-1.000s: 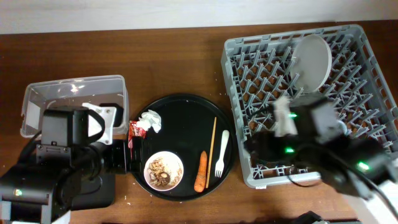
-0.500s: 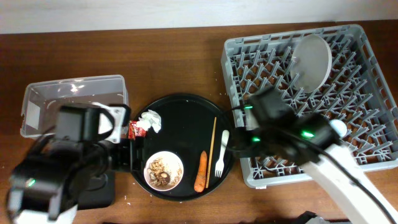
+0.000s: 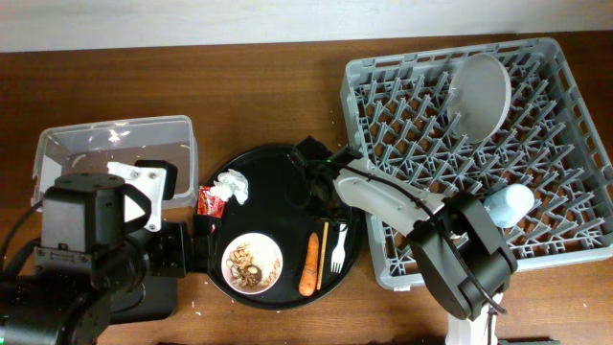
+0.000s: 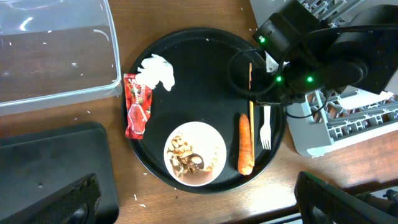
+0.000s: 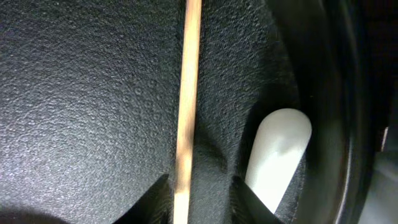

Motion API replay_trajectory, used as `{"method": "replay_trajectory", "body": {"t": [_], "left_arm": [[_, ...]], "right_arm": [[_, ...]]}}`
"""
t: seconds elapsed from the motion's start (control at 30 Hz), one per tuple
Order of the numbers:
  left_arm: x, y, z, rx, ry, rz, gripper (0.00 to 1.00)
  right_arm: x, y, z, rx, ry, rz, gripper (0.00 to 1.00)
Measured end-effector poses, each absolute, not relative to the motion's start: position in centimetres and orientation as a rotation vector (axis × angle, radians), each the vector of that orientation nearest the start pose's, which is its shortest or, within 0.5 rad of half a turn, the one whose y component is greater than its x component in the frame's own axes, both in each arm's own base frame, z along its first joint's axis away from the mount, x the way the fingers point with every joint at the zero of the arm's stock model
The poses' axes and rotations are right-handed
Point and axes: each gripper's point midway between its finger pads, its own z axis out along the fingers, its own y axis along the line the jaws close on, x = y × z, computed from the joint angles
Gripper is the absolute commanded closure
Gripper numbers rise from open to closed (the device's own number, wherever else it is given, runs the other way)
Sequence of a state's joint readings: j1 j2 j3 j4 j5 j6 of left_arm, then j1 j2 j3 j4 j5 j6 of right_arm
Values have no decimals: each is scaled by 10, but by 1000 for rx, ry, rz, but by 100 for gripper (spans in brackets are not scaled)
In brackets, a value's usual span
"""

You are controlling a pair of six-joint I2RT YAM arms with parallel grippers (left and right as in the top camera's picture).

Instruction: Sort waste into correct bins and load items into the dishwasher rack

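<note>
My right gripper [image 3: 321, 189] is low over the round black tray [image 3: 278, 163], open, its fingers [image 5: 200, 199] straddling the thin wooden chopstick [image 5: 186, 93]. The white fork [image 5: 277, 155] lies just right of it. The carrot [image 3: 308, 264], a white bowl of food scraps [image 3: 253, 262], the crumpled napkin [image 3: 232, 185] and the red wrapper [image 3: 207, 202] lie on or beside that tray. My left gripper [image 4: 196, 196] is open and empty, hovering to the left of the bowl [image 4: 194, 154]. The grey rack [image 3: 565, 105] holds a pale plate [image 3: 479, 96] and a light blue cup [image 3: 506, 204].
The clear tub [image 3: 115, 144] stands at the left. The shallow black rectangular tray [image 4: 56, 168] lies in front of it, mostly under my left arm in the overhead view. Crumbs dot the wooden table near the round tray's front edge.
My right arm swung left from the rack's front to the round tray and lowered over the chopstick. The light blue cup now lies in the rack. My left arm shifted slightly.
</note>
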State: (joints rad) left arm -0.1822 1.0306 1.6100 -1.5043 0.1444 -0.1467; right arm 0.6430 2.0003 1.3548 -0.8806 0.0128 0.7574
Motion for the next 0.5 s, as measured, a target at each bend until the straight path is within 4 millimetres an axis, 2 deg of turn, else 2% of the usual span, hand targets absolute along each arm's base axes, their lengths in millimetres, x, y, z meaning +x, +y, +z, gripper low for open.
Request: {"method": "replay_trajectory", "body": {"t": [0.1,0.2,0.23,0.43,0.5], "left_arm": [[195,-61,329,105,2508,-316,1],[195,-61,329,105,2509,-316,1],[195,-61,329,105,2508,-316,1],[195,-61,329,105,2508,-316,1],[195,-61,329,105,2508,-316,1]], "right_arm": [[300,225,4,187,3085,37,77],[300,223,1,223,3082,28,87],[301,223,1,234,3077,23,94],[307,229,9,187,3064,58,96],[311,233,23,168,3035,101,96]]}}
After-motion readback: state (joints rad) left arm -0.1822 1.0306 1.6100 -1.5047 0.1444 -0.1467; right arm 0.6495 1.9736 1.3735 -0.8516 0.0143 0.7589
